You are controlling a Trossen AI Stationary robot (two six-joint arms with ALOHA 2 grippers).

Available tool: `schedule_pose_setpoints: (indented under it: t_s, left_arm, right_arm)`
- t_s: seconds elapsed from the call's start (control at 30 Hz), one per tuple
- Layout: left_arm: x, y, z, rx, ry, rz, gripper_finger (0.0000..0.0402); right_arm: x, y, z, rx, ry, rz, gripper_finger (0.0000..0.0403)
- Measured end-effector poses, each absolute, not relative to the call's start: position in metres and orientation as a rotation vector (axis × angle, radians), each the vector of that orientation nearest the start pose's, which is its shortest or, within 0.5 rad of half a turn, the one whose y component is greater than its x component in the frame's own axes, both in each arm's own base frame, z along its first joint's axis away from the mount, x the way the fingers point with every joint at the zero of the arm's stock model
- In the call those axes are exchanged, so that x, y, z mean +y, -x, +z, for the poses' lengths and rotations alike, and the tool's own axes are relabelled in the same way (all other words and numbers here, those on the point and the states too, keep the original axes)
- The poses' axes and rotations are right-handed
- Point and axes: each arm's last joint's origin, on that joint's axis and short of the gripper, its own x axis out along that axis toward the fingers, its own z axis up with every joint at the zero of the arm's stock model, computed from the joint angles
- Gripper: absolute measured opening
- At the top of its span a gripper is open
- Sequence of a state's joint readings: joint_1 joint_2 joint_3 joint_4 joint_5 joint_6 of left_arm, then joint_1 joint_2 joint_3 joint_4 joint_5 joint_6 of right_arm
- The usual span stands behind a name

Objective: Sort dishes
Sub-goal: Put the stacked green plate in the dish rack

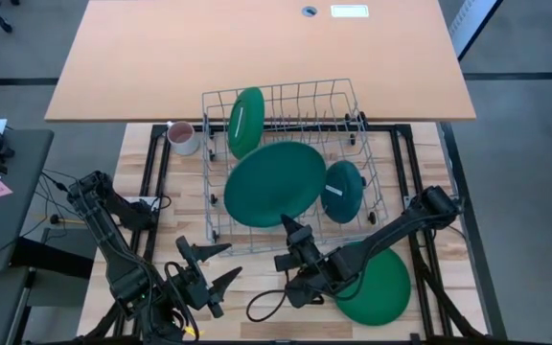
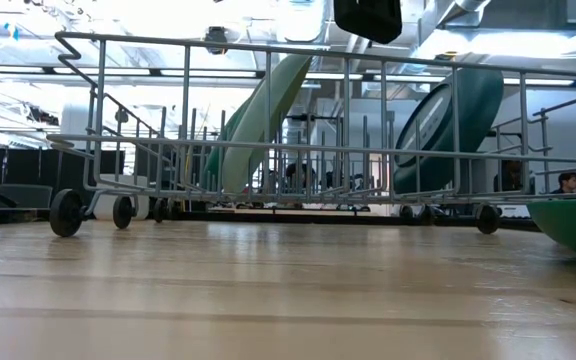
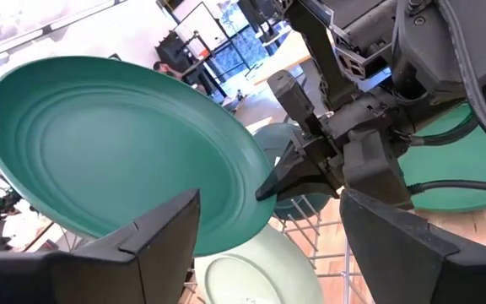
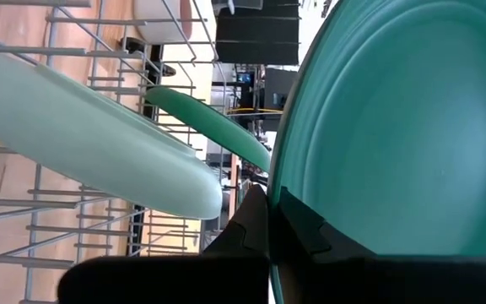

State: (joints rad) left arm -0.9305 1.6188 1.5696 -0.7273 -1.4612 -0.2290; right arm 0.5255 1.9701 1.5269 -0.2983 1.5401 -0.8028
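Observation:
My right gripper (image 1: 288, 228) is shut on a large dark green plate (image 1: 274, 182), which it holds tilted over the wire dish rack (image 1: 220, 101). A green plate (image 1: 244, 122) stands in the rack's far left. A smaller teal plate (image 1: 343, 190) stands at its right. A pale mint plate (image 4: 99, 143) leans in the rack beneath the held plate. Another large green plate (image 1: 381, 287) lies flat on the table under my right arm. My left gripper (image 1: 230, 261) hovers open near the front edge, left of the right gripper, facing the rack. My right gripper pinches the large plate's near rim (image 4: 278, 181) between its two fingers, one on each face. The fingers come level from the table's near side. The plate stands tilted above the rack. I cannot tell whether its far edge touches the wires.
A pinkish-white mug (image 1: 182, 137) stands on the table just outside the rack's far left corner. The rack sits on small wheels (image 2: 65, 212). A larger brown tabletop (image 1: 257, 48) lies beyond the rack. Bare wooden slats (image 1: 190, 182) run left of the rack.

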Motion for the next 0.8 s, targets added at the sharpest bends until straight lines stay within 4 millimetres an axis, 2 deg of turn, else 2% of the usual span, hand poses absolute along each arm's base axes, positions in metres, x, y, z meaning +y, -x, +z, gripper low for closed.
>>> schedule_pose_setpoints:
  t_s: [0.13, 0.23, 0.33, 0.5, 0.63, 0.8]
  left_arm:
    - [-0.248, -0.221, 0.365, 0.227, -0.520, 0.528, 0.0278]
    - [-0.249, -0.220, 0.367, 0.211, -0.537, 0.556, 0.0278]
    - [-0.256, -0.214, 0.372, 0.175, -0.548, 0.589, 0.0278]
    - [-0.272, -0.206, 0.383, 0.157, -0.545, 0.548, 0.0278]
    - [-0.282, -0.200, 0.392, 0.144, -0.528, 0.521, 0.0278]
    - [-0.288, -0.192, 0.394, 0.135, -0.524, 0.492, 0.0278]
  right_arm:
    - [0.187, -0.378, 0.252, 0.788, 1.375, -0.763, 0.0004]
    - [0.192, -0.379, 0.263, 0.764, 1.345, -0.751, 0.0004]
    - [0.202, -0.377, 0.281, 0.726, 1.316, -0.731, 0.0004]
    - [0.227, -0.368, 0.319, 0.628, 1.232, -0.710, 0.0004]
    - [0.243, -0.355, 0.340, 0.591, 1.229, -0.685, 0.0004]
    - [0.261, -0.320, 0.372, 0.487, 1.132, -0.658, 0.0004]
